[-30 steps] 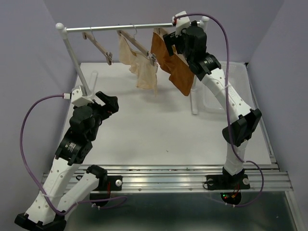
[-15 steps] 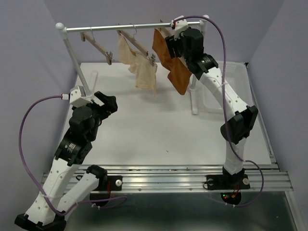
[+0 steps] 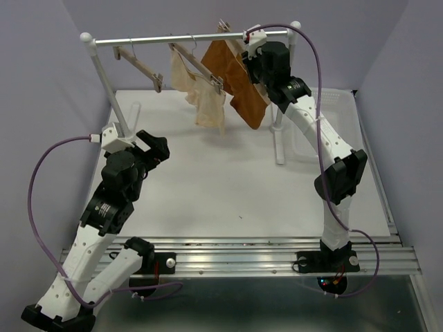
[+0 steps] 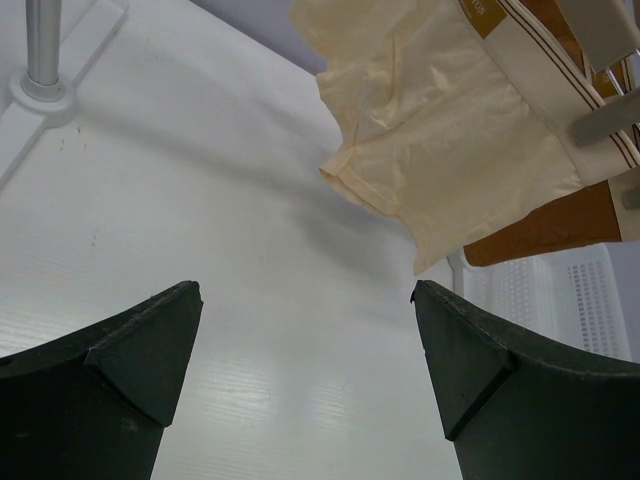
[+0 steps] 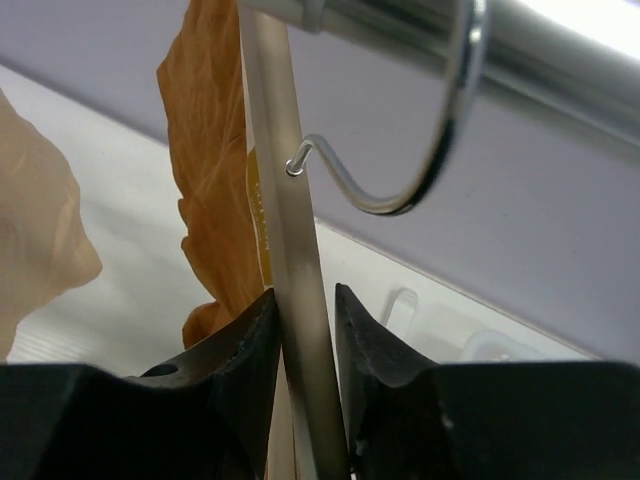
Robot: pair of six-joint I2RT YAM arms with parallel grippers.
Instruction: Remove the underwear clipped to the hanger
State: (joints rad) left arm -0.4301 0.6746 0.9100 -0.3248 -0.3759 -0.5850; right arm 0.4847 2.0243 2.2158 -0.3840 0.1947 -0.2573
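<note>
- My right gripper (image 5: 305,300) is at the top of the rack, raised to the rail (image 3: 173,39).
- Its fingers (image 5: 240,350) sit one on each side of the wooden bar of the hanger (image 5: 290,200) and are closing on it from both sides, so the gripper is not yet clamped on the hanger.
- The hanger's wire hook (image 5: 440,170) loops over the rail just above my fingers.
- In the top view the hanger sits tilted, with its far end lifted level with the rail.
- The underwear (image 3: 232,69), rust-brown, hangs from this hanger at the right end of the rail, clear of the table (image 3: 228,180).
- In my right wrist view its fabric drapes down just beside the bar, on the left.
- I can make out a clip of the hanger in the top view, at its raised end by the rail.
- My left gripper (image 4: 305,290) is high over the left side of the table, well apart from the rack.
- Its fingers are spread wide, with only bare table between them.
- A pale cream underwear (image 3: 204,97) hangs on the middle hanger (image 3: 197,62), just left of the rust-brown one.
- A third wooden hanger (image 3: 142,66) hangs bare near the left end of the rail.
- A white perforated basket (image 4: 590,290) sits on the table behind the hanging garments.
</note>
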